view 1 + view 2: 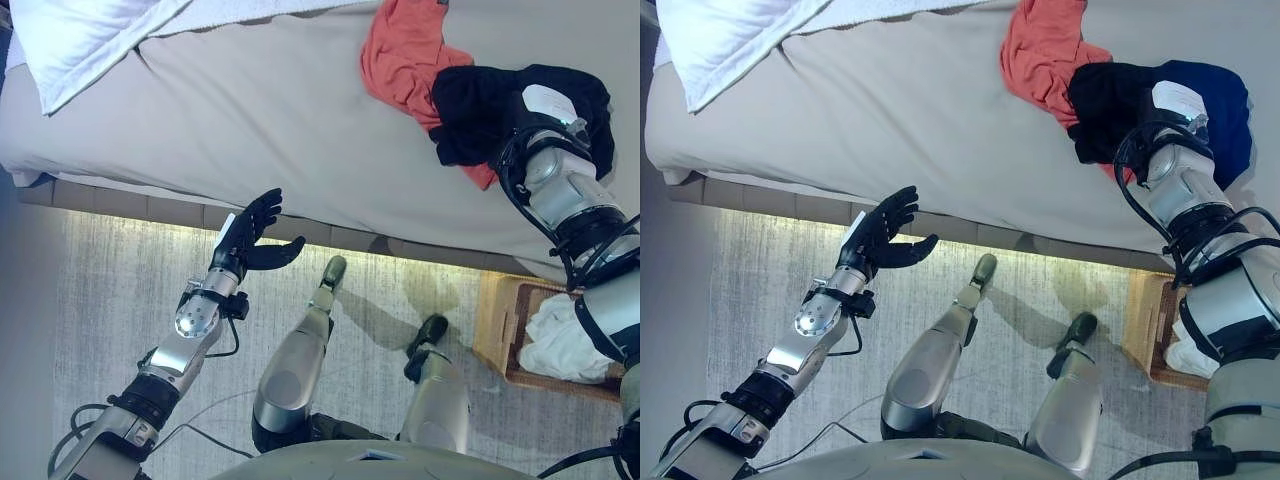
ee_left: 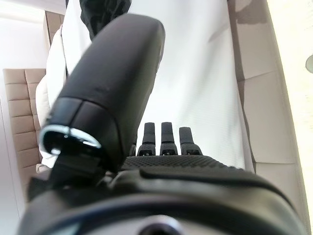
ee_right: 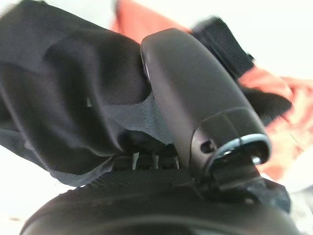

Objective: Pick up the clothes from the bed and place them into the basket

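Note:
A black garment (image 1: 478, 108) lies bunched on the grey bed (image 1: 250, 130) at the right, partly over an orange garment (image 1: 400, 55). My right hand (image 1: 546, 103) reaches into the black garment from the right. In the right wrist view my thumb (image 3: 195, 98) is spread open above the gathered black cloth (image 3: 73, 88), with the fingers under it. My left hand (image 1: 250, 235) is open and empty, held in the air in front of the bed's near edge, fingers straight (image 2: 161, 137). The wicker basket (image 1: 495, 310) stands on the floor at the lower right, below my right arm.
White cloth (image 1: 560, 340) lies in the basket. A white pillow (image 1: 80, 35) sits at the bed's far left corner. A pale rug (image 1: 120, 300) covers the floor between the bed and me.

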You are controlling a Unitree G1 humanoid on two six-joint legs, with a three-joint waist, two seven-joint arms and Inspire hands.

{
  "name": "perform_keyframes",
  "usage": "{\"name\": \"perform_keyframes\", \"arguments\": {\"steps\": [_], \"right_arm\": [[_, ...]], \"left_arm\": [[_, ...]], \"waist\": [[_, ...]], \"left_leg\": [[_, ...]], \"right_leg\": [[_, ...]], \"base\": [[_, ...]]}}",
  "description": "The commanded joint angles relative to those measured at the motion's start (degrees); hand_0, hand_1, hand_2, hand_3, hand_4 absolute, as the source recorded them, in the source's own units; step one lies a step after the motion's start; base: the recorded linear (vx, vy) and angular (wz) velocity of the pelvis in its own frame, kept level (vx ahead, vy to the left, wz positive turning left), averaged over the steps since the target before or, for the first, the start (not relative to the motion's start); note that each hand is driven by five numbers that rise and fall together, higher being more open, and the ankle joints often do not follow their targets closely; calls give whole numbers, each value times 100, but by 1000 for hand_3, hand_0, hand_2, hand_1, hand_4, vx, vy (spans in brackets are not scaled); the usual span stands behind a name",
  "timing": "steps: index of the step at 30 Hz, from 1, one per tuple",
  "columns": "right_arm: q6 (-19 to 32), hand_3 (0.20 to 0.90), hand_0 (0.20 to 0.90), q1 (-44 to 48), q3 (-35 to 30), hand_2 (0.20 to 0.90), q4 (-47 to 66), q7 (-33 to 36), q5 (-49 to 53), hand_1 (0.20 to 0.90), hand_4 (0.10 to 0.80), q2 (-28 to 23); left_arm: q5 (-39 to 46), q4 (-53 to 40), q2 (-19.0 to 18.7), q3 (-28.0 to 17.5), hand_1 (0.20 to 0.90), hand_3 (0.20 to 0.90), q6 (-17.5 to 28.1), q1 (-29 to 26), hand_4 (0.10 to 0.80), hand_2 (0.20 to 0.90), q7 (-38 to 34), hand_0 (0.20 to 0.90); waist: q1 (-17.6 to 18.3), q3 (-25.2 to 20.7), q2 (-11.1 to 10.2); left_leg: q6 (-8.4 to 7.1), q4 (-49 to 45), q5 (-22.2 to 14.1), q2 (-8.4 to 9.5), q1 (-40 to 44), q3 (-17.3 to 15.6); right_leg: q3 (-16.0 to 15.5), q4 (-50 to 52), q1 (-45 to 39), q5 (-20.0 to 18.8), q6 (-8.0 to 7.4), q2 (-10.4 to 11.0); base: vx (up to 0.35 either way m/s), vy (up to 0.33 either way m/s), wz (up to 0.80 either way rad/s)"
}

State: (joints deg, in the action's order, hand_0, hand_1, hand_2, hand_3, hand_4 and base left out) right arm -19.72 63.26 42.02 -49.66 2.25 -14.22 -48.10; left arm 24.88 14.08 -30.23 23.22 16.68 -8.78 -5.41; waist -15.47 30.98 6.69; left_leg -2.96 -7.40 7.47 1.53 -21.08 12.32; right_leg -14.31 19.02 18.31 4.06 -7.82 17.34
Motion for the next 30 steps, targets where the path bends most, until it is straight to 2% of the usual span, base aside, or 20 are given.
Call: {"name": "perform_keyframes", "arguments": {"steps": [1, 12, 18, 24, 30], "right_arm": [[-289, 200, 300, 619, 457, 300, -101, -51, -163, 300, 100, -677], [-90, 200, 300, 474, 236, 300, 150, 122, -138, 300, 100, -724], [77, 200, 300, 296, 75, 300, 517, 231, 115, 300, 100, -793], [395, 200, 300, -52, -534, 300, 903, 701, 1032, 300, 100, -747], [946, 200, 300, -605, -1535, 300, 1388, 882, 1861, 300, 100, -643]], "left_arm": [[233, -694, -303, -218, 900, 900, 607, 278, 800, 900, -121, 900], [191, -774, -331, -363, 900, 900, 527, 318, 800, 900, -39, 900], [130, -733, -288, -489, 900, 900, 403, 321, 800, 900, -11, 900], [84, -649, -209, -601, 900, 900, 274, 349, 800, 900, -47, 900], [32, -559, -119, -691, 900, 900, 171, 517, 800, 900, 46, 900]], "waist": [[-42, -119, -139], [13, -119, -257], [132, -161, -397], [279, -550, -554], [426, -966, -668]], "left_leg": [[305, -608, -666, -111, -125, -66], [276, -437, -656, -233, 293, -209], [204, 1, -592, -388, 1046, -356], [113, 276, -592, -561, 1448, -550], [64, 374, -648, -658, 1789, -652]], "right_leg": [[61, 431, 225, -101, 334, -40], [47, 138, -201, -138, 359, -148], [91, -423, -918, -257, 334, -252], [180, -857, -1341, -330, 337, -344], [279, -1034, -1662, -344, 347, -398]], "base": [[-17, 3, -8], [-19, -11, -5], [4, 2, -10], [30, 8, -17], [61, 11, -10]]}}
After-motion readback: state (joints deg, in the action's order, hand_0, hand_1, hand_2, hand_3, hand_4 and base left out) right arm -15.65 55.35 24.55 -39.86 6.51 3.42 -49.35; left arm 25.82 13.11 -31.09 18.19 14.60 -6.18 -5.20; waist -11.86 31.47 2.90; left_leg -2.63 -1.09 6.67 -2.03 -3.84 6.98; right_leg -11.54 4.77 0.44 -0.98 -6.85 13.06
